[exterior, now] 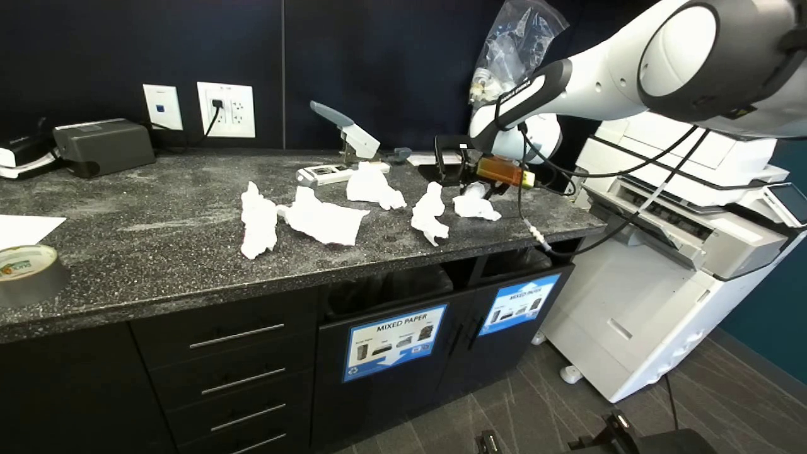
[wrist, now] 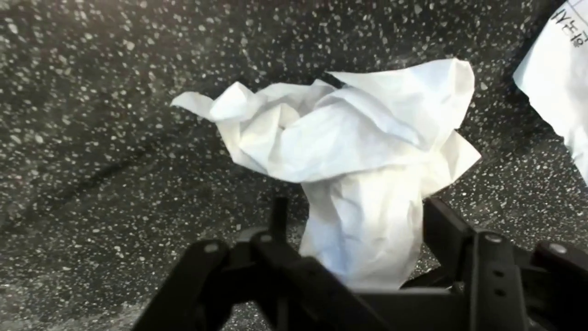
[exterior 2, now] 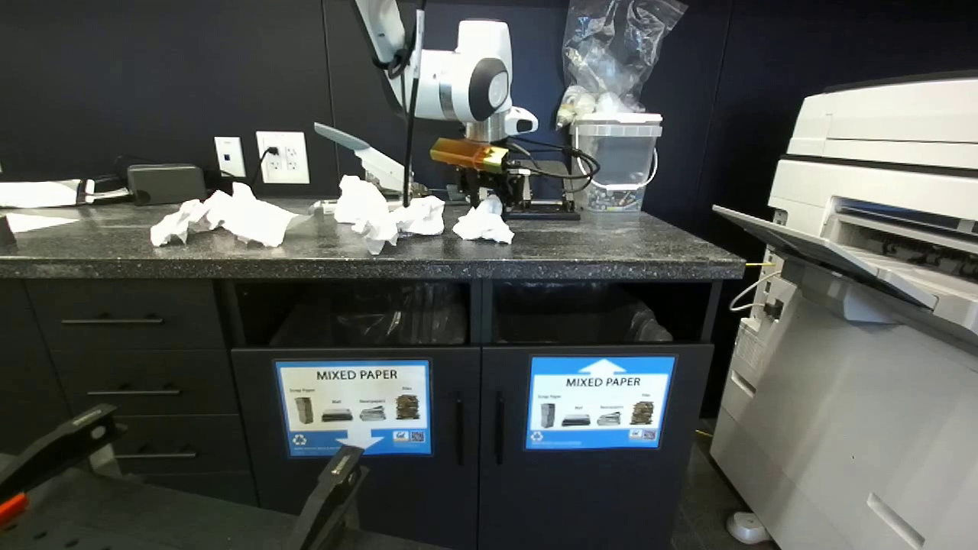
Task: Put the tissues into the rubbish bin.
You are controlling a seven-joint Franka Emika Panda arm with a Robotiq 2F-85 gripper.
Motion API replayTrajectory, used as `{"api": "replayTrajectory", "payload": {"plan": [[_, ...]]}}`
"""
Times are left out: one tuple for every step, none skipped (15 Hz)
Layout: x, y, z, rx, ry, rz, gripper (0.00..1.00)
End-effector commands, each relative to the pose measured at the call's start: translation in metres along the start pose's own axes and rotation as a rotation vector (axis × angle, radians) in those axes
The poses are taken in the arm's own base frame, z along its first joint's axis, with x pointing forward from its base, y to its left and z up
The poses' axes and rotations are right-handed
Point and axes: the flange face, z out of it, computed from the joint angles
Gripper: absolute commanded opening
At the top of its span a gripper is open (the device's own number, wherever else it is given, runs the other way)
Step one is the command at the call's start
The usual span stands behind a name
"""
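Observation:
Several crumpled white tissues lie along the dark speckled counter [exterior 2: 596, 241] in both exterior views. Among them are a left tissue [exterior: 258, 221], a wide tissue [exterior: 325, 217] and a tissue at the back [exterior: 375, 186]. At the right end of the row, the nearest tissue [wrist: 340, 133] to the robot stands between the fingers of my gripper [wrist: 356, 218]. The jaws are open, with a gap on the left side; the right finger [wrist: 445, 230] is against or very close to the paper. Below the counter, the rubbish bin [exterior 2: 382, 313] sits in an open-topped cupboard marked MIXED PAPER.
A similar bin [exterior 2: 584, 317] stands in the right-hand cupboard. Behind the tissues is a large stapler [exterior: 353, 139]. A clear bucket [exterior 2: 615, 164] stands close to the arm. Tape [exterior: 28, 274] lies at the left, a printer [exterior: 681, 252] stands right. Paper with writing [wrist: 562, 87] edges the wrist view.

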Motion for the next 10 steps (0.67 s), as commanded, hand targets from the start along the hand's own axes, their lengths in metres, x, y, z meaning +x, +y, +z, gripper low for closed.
{"api": "replayTrajectory", "payload": {"plan": [[0.008,-0.003,0.000,-0.032,-0.012,-0.003,0.45],[0.007,-0.002,0.001,-0.038,-0.018,-0.005,0.38],[0.006,-0.003,0.001,-0.046,-0.026,-0.007,0.29],[0.006,-0.003,0.000,-0.052,-0.033,-0.008,0.23],[0.004,-0.003,0.000,-0.064,-0.054,-0.008,0.14],[0.001,-0.002,0.000,-0.078,-0.080,-0.010,0.08],[-0.002,-0.002,-0.001,-0.092,-0.110,-0.012,0.03],[-0.006,0.000,-0.003,-0.109,-0.146,-0.014,0.02],[-0.010,0.002,-0.006,-0.133,-0.167,-0.017,0.01],[-0.014,0.004,-0.011,-0.151,-0.193,-0.019,0.04]]}}
